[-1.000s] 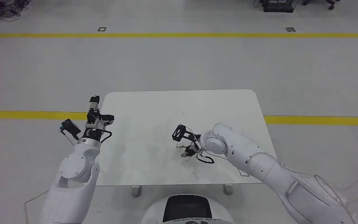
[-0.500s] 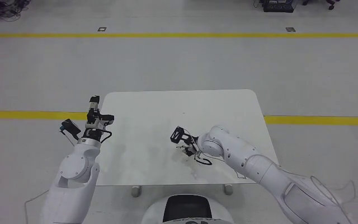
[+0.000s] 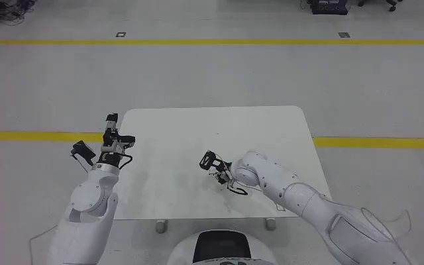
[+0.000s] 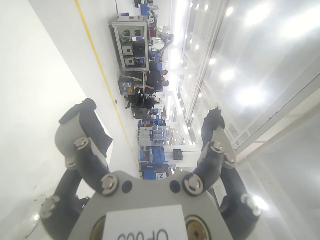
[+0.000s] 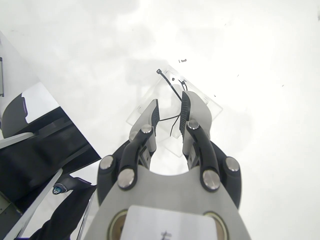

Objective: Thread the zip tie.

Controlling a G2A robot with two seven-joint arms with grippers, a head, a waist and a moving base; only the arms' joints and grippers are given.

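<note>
A thin black zip tie (image 5: pixel 169 83) lies on a small clear plate (image 5: pixel 205 103) on the white table (image 3: pixel 199 129). Its square head points away from my right gripper (image 5: pixel 170 98). That gripper hangs just over the plate, open, with one strand of the tie crossing the gap between its ribbed pads (image 5: pixel 184 106). In the top view the right gripper (image 3: pixel 222 176) is near the table's middle, toward the front. My left gripper (image 3: pixel 116 137) stands at the table's left edge, pointing level toward the back and open, with nothing between its fingers (image 4: pixel 82 126).
A few tiny black scraps (image 5: pixel 183 61) lie on the table just past the plate. The table's front edge (image 3: pixel 199 218) is close behind the right gripper. White tabletop stretches to the back and right.
My right arm has shifted slightly to the left over the plate. The left arm has not moved.
</note>
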